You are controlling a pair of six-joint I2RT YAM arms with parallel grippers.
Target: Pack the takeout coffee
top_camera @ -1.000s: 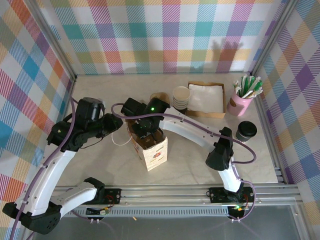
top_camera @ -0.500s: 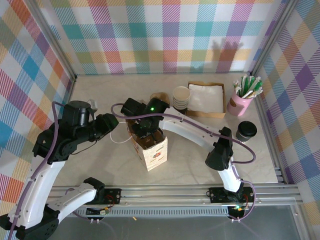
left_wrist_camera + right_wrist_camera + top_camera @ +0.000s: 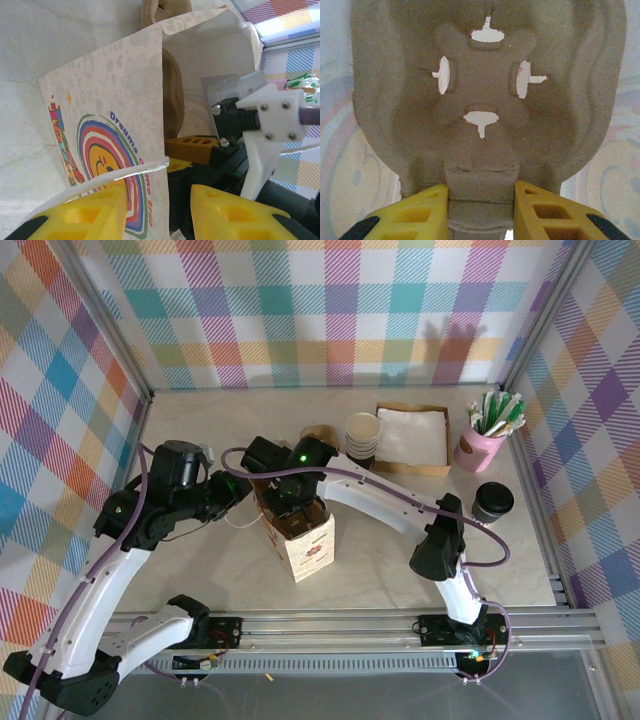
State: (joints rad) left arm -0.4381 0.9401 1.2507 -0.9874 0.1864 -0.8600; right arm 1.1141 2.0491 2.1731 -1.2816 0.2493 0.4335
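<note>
Marble tabletop (image 3: pixel 380 560): right end effector (image 3: pixel 481 205) grips the cup carrier (image 3: pixel 485 125) inside the paper bag (image 3: pixel 305 545); left end effector (image 3: pixel 157 197), jaws apart, straddles its rim. The takeout coffee (image 3: pixel 493 500) stands far right, seemingly next to fetch.

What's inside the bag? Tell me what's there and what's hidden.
A brown pulp carrier sits inside the bag, clamped in the jaws of the right gripper. The bag's floor beneath the carrier is covered. The coffee sits outside, far right.
</note>
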